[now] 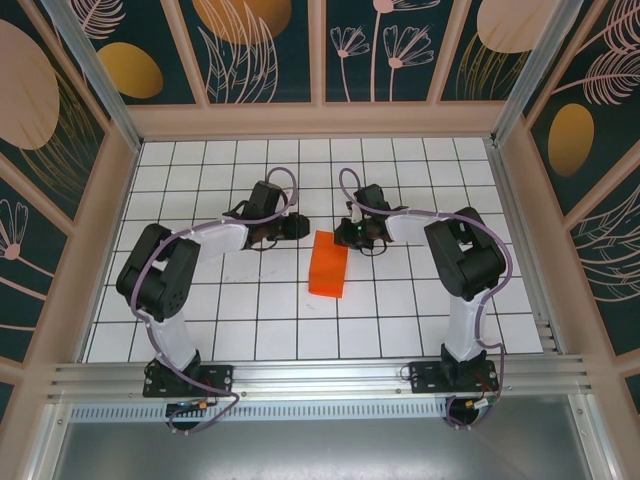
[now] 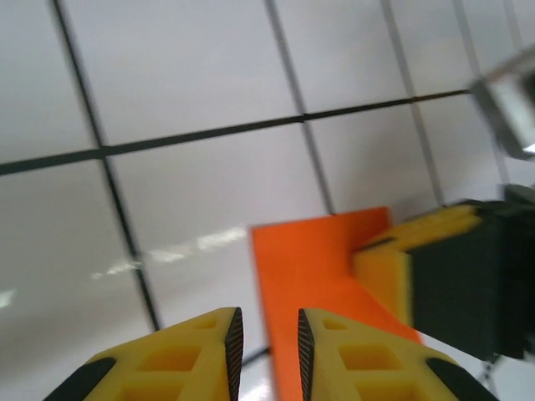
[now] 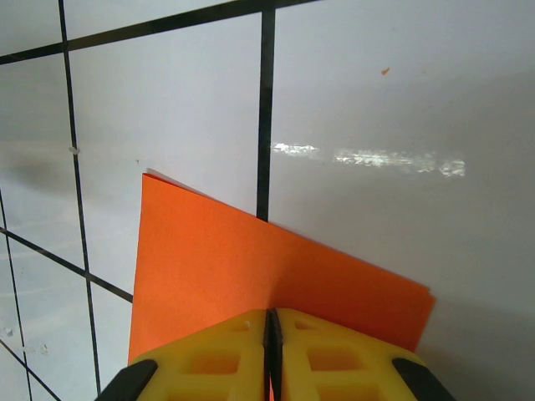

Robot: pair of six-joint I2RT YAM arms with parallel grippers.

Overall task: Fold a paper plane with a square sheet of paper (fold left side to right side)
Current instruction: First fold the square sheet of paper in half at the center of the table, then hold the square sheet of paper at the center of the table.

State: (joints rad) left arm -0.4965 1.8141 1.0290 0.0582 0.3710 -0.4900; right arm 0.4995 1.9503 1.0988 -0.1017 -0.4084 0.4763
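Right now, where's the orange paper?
Top view: the orange paper lies near the middle as a narrow rectangle, its far end by the right claw, with the left claw just to its far left.

Square sheet of paper: lies flat on the table, near the middle, between the two arms. Left gripper: sits just left of its far end. Right gripper: rests on its far right corner.
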